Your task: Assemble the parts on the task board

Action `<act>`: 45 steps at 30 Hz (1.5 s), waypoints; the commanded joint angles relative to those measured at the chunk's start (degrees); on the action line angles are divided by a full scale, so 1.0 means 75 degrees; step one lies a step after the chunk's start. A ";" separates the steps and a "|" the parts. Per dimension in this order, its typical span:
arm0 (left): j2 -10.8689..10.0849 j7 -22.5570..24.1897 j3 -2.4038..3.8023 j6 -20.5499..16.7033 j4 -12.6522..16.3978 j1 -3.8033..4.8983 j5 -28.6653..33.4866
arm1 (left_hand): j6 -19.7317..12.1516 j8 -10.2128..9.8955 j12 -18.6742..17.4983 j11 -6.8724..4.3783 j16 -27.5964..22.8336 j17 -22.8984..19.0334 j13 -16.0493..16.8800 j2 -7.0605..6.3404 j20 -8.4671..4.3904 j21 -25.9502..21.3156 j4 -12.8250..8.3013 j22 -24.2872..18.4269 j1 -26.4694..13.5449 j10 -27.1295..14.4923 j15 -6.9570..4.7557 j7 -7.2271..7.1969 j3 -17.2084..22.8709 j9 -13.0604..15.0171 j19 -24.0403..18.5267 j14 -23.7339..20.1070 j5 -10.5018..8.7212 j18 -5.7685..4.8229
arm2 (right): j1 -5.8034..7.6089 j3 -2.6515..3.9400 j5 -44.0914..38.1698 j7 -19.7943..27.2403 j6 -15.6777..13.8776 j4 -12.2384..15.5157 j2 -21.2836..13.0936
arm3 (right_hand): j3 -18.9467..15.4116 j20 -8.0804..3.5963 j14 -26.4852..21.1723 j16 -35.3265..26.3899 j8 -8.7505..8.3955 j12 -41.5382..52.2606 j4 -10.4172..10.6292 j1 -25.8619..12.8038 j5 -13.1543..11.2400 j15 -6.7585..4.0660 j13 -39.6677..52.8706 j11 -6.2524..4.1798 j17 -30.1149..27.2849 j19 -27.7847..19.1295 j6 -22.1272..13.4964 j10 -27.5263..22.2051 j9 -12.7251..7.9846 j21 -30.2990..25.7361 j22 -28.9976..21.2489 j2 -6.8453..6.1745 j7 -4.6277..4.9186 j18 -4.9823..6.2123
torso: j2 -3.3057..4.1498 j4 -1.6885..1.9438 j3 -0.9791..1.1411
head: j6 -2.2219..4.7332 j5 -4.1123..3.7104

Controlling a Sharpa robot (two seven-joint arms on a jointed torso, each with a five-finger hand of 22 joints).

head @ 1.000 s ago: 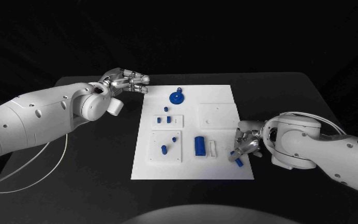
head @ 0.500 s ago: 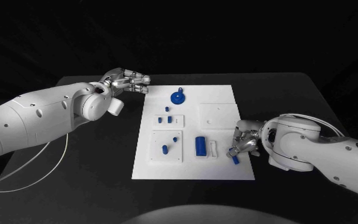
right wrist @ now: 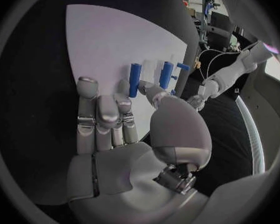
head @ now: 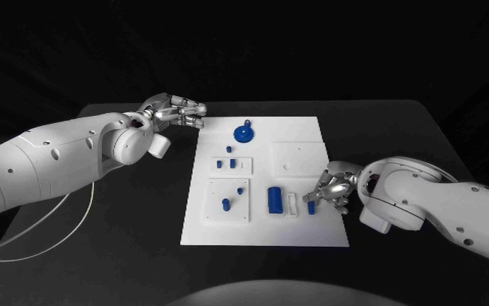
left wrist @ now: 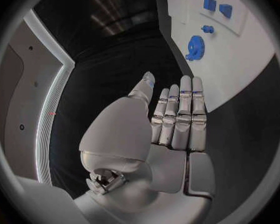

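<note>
Bare black counter (head: 122, 228) lay open along the frame's left and bottom, and in a strip behind the task board (head: 306, 131). The left hand (head: 175, 114) hung off the board's upper-left corner, blocking that approach. The right hand (head: 330, 191) sat over the board's right edge, holding a small blue peg (head: 311, 207) and crowding the blue cylinder (head: 273, 199) beside it. The blue gear (head: 244, 133) stood unobstructed near the board's top.

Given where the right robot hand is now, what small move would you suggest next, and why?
Probably ease the right robot hand left a little to bring the peg over the white holder. It pinches the blue peg right beside the white holder and the blue cylinder on the board; whether the peg touches the board is unclear.
</note>
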 commanded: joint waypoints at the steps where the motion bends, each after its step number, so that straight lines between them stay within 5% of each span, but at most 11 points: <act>1: 0.0012 0.0002 0.0003 0.0125 0.0024 -0.0010 -0.0013 | -0.0061 -0.0015 0.0034 0.0000 -0.0039 0.0013 0.0011 0.0054 -0.0005 -0.0010 -0.0016 -0.0019 0.0012 -0.0009 -0.0018 -0.0017 -0.0036 -0.0001 0.0056 -0.0026 0.0007 -0.0035 | -0.0010 -0.0034 0.1053 -0.0050 -0.0584 -0.0043 0.0045 | 0.2299 0.0021 -0.0006 0.0000 0.0058 -0.0040 -0.2271 -0.0021 -0.0009 -0.0024 -0.0010 -0.0019 -0.0007 0.0306 -0.0037 0.0030 -0.4779 -0.0052 0.0037 0.0077 0.0119 0.0045 | -0.0002 -0.0002 -0.0001 | -0.0007 0.0005; 14: 0.0015 -0.0061 0.0002 0.0177 0.0033 -0.0010 -0.0025 | -0.0071 -0.0015 0.0034 0.0004 -0.0039 0.0014 0.0011 0.0054 -0.0004 -0.0002 -0.0018 -0.0030 0.0019 -0.0025 -0.0017 -0.0013 -0.0031 -0.0001 0.0056 -0.0029 0.0011 -0.0033 | 0.0120 -0.0001 0.1698 0.0040 -0.0894 -0.0101 0.0236 | 0.2228 0.0012 -0.0007 -0.0008 0.0061 -0.0082 -0.2278 -0.0005 0.0031 -0.0032 -0.0049 -0.0025 -0.0012 0.0318 -0.0009 0.0026 -0.4806 -0.0097 0.0044 0.0085 0.0112 0.0046 | -0.0004 -0.0004 -0.0004 | -0.0026 0.0016; 45: 0.0031 -0.0112 -0.0001 0.0285 0.0031 -0.0010 -0.0065 | -0.0071 -0.0015 0.0034 0.0004 -0.0039 0.0014 0.0011 0.0054 -0.0004 -0.0002 -0.0018 -0.0030 0.0019 -0.0025 -0.0017 -0.0013 -0.0031 -0.0001 0.0056 -0.0029 0.0011 -0.0033 | 0.0130 0.0000 0.1443 -0.0263 0.0024 0.0124 0.0359 | 0.2135 0.0015 -0.0005 0.0022 0.0059 -0.0103 -0.2299 0.0018 0.0181 -0.0026 -0.0079 -0.0032 0.0021 0.0318 0.0072 0.0024 -0.4780 -0.0098 0.0108 0.0092 0.0092 0.0020 | -0.0002 -0.0007 -0.0001 | -0.0069 0.0035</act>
